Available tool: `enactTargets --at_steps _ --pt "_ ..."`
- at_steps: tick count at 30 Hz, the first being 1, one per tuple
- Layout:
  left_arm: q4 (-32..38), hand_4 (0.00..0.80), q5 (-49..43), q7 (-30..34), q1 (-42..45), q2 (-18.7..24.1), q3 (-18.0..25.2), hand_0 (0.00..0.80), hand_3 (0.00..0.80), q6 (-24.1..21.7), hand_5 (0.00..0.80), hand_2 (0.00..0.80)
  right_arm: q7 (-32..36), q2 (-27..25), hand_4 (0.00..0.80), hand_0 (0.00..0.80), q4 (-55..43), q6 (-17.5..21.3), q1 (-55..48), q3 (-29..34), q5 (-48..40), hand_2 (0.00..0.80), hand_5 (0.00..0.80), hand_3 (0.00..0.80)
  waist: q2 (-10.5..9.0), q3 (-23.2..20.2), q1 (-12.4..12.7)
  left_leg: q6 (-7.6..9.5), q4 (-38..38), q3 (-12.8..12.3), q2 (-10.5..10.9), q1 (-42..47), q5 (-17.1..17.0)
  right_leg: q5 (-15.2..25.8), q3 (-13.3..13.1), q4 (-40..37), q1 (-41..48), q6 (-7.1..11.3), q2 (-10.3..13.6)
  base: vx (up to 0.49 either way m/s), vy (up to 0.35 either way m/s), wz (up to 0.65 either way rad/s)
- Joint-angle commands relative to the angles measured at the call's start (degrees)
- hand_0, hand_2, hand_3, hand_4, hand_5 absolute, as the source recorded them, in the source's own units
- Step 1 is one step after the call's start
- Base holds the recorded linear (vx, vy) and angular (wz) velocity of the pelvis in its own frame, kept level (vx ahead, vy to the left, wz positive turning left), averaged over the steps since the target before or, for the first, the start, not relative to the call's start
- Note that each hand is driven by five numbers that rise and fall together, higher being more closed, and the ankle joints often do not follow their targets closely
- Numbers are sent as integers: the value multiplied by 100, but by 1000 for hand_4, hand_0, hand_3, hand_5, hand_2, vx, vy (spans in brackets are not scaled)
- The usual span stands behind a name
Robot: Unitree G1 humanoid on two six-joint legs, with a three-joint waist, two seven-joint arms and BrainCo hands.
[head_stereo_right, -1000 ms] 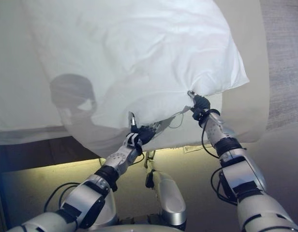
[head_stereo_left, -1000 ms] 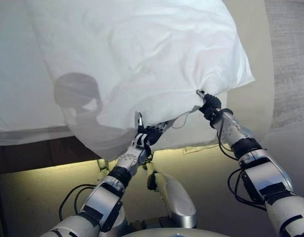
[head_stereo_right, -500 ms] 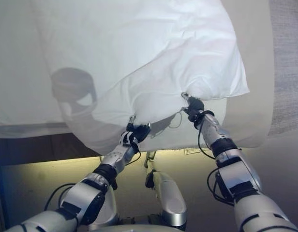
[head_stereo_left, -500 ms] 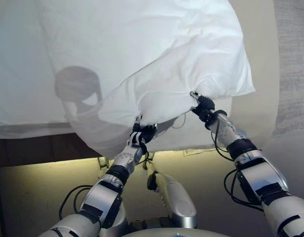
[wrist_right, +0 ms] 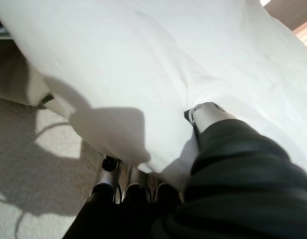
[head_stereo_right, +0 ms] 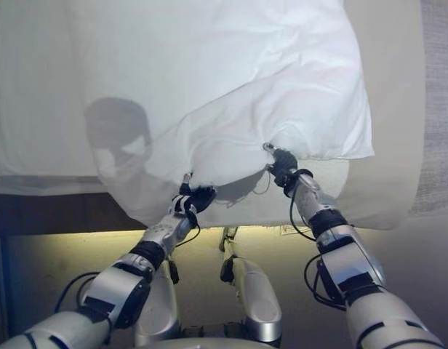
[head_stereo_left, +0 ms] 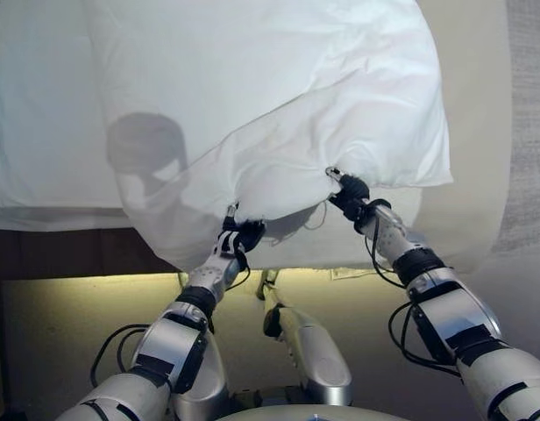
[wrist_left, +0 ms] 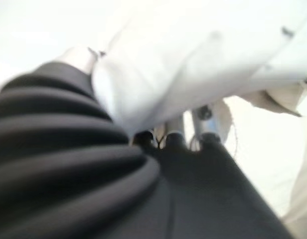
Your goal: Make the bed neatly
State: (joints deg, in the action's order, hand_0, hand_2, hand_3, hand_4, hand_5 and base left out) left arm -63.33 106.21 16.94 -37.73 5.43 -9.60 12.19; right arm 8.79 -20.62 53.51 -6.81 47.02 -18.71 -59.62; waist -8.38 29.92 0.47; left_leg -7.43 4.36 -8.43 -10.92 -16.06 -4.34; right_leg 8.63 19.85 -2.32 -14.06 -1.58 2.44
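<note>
A big white cloth (head_stereo_left: pixel 279 105) is lifted over the bed, its near edge held by both hands. My left hand (head_stereo_left: pixel 236 235) pinches the lower left part of that edge, and white cloth (wrist_left: pixel 158 64) bunches between its thumb and fingers in the left wrist view. My right hand (head_stereo_left: pixel 349 189) grips the near edge, well left of the right corner, where cloth (wrist_right: pixel 143 89) folds over its curled fingers (wrist_right: pixel 128 186). Under the cloth lies the bed's white sheet (head_stereo_left: pixel 42 114), spread to the left.
The bed's dark wooden side (head_stereo_left: pixel 68 254) runs along the near edge, with a lit strip of floor (head_stereo_left: pixel 77 307) below it. A beige cover (head_stereo_left: pixel 472 132) shows to the right of the white cloth, and grey carpet (head_stereo_left: pixel 529 105) at the far right.
Both hands have carried the cloth's near edge a little to the left and back towards me. The camera has shifted too, bringing more of the sheet into view at the left.
</note>
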Motion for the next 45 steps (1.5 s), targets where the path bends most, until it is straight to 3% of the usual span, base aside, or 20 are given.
enactTargets --at_steps 1,9,11,15,20,25,28,30,32,34,35,36,37,38,41,43,45 --pt "-582 800 190 323 77 1399 1248 800 800 -479 800 800 -539 -1103 0 0 438 247 213 476 503 0 0 0 220 -13 269 -176 -128 -65 -169 0 -168 -489 164 796 -111 871 606 -4 88 3" --pt "-909 800 -71 310 206 1979 1566 800 800 -499 800 800 -262 -1288 0 0 1014 -21 144 462 700 0 0 0 435 -13 372 -128 -124 -14 -36 -85 -172 -558 199 947 -261 870 773 -23 96 9" --pt "-937 800 -344 377 278 2073 1581 800 800 -447 800 800 -93 -1317 0 0 1157 -244 103 429 673 0 0 0 519 -13 399 -118 -120 -3 -1 -114 -174 -577 196 1002 -319 866 821 -37 146 3" --pt "-871 800 -450 769 449 2045 1589 800 800 -338 800 800 273 -1290 0 0 1451 -628 -95 419 832 0 0 0 677 -13 411 -81 -155 20 122 -93 -153 -606 137 999 -339 870 870 -41 196 4" --pt "-835 800 -473 919 574 2020 1629 800 800 -323 800 800 416 -1285 0 0 1778 -708 -346 579 727 0 0 0 843 -13 414 -2 95 47 307 -199 -19 -558 62 1020 -414 904 1039 -74 255 3" --pt "-899 800 -449 777 476 2094 1713 800 800 -199 800 800 499 -1421 0 0 1987 -829 -258 711 522 0 0 0 1006 -13 346 126 712 -47 539 -719 268 -408 -139 1145 -866 1041 1394 -135 343 6" --pt "-837 800 -481 725 443 2110 1691 800 800 -174 800 800 522 -1516 0 0 2046 -727 -200 809 330 0 0 0 1139 -13 286 289 844 -190 660 -1026 389 -280 -426 1292 -1285 1151 1553 -174 376 -1" --pt "-693 800 -430 545 362 2152 1672 800 800 -274 800 800 482 -1536 0 0 2022 -664 -199 859 114 0 0 0 1284 -13 323 436 1028 -244 607 -1396 409 -654 -522 2315 -1810 1009 1476 -231 422 -11" --pt "-569 800 -376 363 303 2202 1661 800 800 -348 800 800 415 -1570 0 0 1981 -689 -189 841 -57 0 0 0 1349 -13 419 460 1199 -229 535 -1528 532 -1508 -483 3650 -2117 890 1406 -146 336 3" --pt "-445 800 -339 238 285 2302 1696 800 800 -447 800 800 450 -1587 0 0 1863 -799 -277 839 -193 0 0 0 1374 -13 457 425 1207 -199 533 -1636 450 -2421 -368 4780 -2299 612 928 -181 230 -2" --pt "-418 800 -338 276 309 2313 1711 800 800 -476 800 800 487 -1580 0 0 1828 -817 -335 878 -185 0 0 0 1336 -13 453 368 1166 -182 575 -1636 430 -2625 -320 4927 -2315 536 819 -205 111 -25" --pt "-363 800 -373 353 346 2318 1749 800 800 -541 800 800 570 -1574 0 0 1792 -850 -406 960 -98 0 0 0 1289 -13 468 306 1064 -130 641 -1637 360 -2676 -267 4811 -2276 495 688 -307 57 -26" --pt "-335 800 -393 414 351 2356 1739 800 800 -590 800 800 636 -1566 0 0 1784 -862 -473 998 -53 0 0 0 1229 -13 505 272 956 -220 665 -1695 185 -2392 -81 4390 -2156 488 689 -316 64 -9" --pt "-357 800 -403 471 328 2412 1710 800 800 -611 800 800 660 -1564 0 0 1796 -870 -518 1001 -61 0 0 0 1212 -13 515 218 869 -193 693 -1671 107 -2274 -55 4108 -1992 520 658 -294 84 0" --pt "-423 800 -370 684 352 2526 1741 800 800 -540 800 800 623 -1643 0 0 1996 -828 -485 970 78 0 0 0 1316 -13 549 34 718 44 634 -1866 -199 -2304 -345 3935 -2005 390 432 -226 156 0" --pt "-344 800 -502 547 284 2618 1772 800 800 -530 800 800 574 -1695 0 0 2144 -941 -443 944 152 0 0 0 1253 -13 462 0 1148 -89 401 -2002 -81 -2180 -332 3659 -1941 321 564 -191 97 -10" --pt "-344 800 -607 307 141 2806 1844 800 800 -527 800 800 684 -1719 0 0 2289 -963 -516 1013 160 0 0 0 1147 -13 322 -29 1694 -36 138 -1834 342 -2200 -387 3608 -1850 356 773 -157 66 -14"
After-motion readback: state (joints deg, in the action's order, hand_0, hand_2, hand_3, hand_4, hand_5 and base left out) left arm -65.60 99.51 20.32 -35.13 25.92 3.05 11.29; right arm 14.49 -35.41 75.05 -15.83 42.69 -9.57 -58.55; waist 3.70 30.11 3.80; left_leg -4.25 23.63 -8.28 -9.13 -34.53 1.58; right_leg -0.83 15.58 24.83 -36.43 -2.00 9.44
